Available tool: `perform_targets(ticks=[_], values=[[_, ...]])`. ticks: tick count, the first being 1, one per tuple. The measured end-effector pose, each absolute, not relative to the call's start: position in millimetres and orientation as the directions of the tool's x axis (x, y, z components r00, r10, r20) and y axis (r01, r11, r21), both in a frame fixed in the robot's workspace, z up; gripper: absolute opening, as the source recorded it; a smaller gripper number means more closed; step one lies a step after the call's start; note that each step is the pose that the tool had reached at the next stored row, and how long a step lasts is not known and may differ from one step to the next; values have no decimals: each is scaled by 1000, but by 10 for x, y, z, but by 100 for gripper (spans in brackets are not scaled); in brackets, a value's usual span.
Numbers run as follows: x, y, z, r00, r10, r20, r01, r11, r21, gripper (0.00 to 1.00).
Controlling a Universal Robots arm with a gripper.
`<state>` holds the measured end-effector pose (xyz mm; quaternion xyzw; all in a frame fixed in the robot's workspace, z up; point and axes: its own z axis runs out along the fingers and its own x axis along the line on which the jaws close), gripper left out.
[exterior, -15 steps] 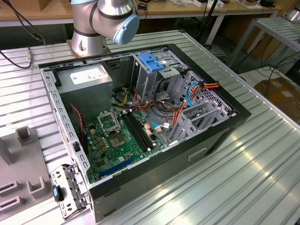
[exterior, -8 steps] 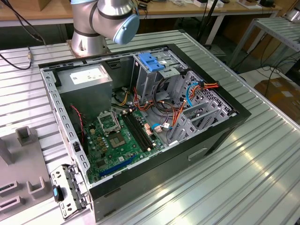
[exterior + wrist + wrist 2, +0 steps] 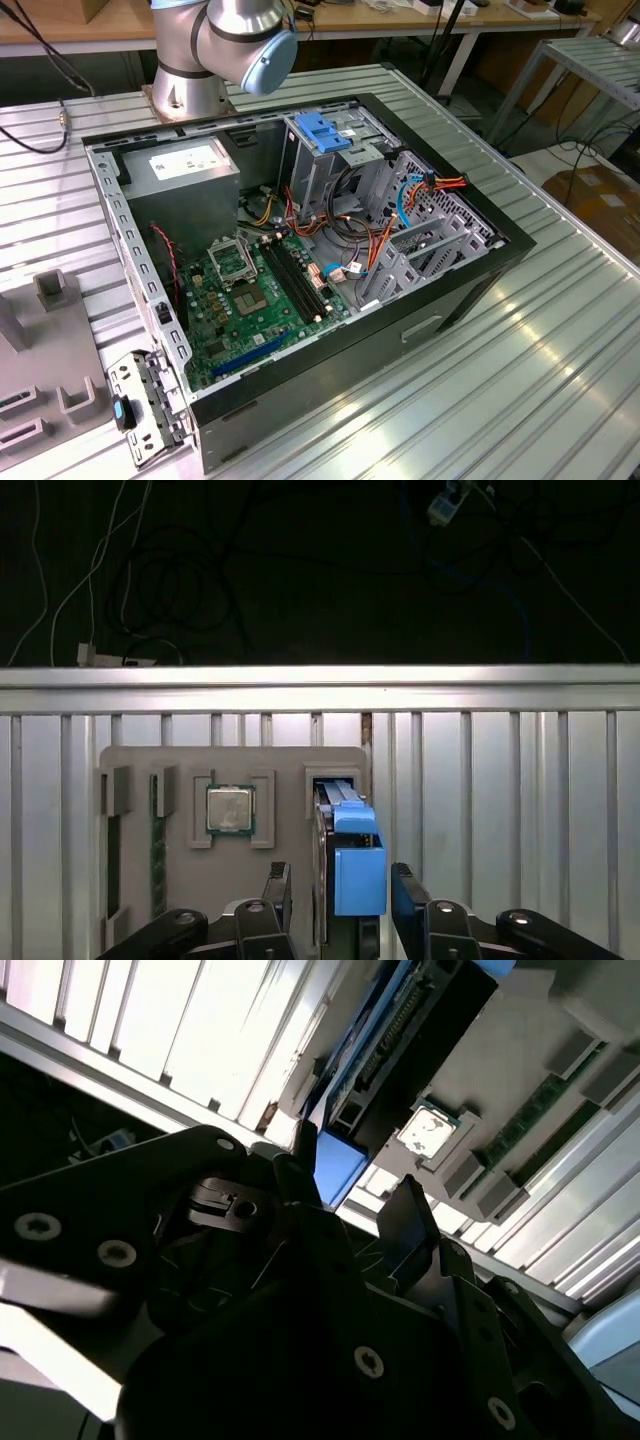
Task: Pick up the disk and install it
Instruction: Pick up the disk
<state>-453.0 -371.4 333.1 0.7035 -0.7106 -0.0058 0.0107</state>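
The disk (image 3: 350,825) stands on edge in a slot of the grey holder tray (image 3: 290,765) on the ribbed table, and the gripper (image 3: 342,880) straddles it. Its fingers (image 3: 280,885) are spread to either side of the blue edging, apparently not touching. The disk's long axis runs between them.

Robotics lab: robot arm (image 3: 215,45) on slatted metal table (image 3: 520,380), open computer case (image 3: 430,312), workbenches (image 3: 60,25).

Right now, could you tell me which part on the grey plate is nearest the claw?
The blue-edged disk, standing on edge inside the open claw; the square silver chip lies flat, aside.
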Motion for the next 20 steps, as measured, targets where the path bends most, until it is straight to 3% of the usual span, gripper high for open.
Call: perform_targets(ticks=[20], values=[[-4568, -3679, 3004, 6, -1000, 6, -1000, -6, 14, 52]])
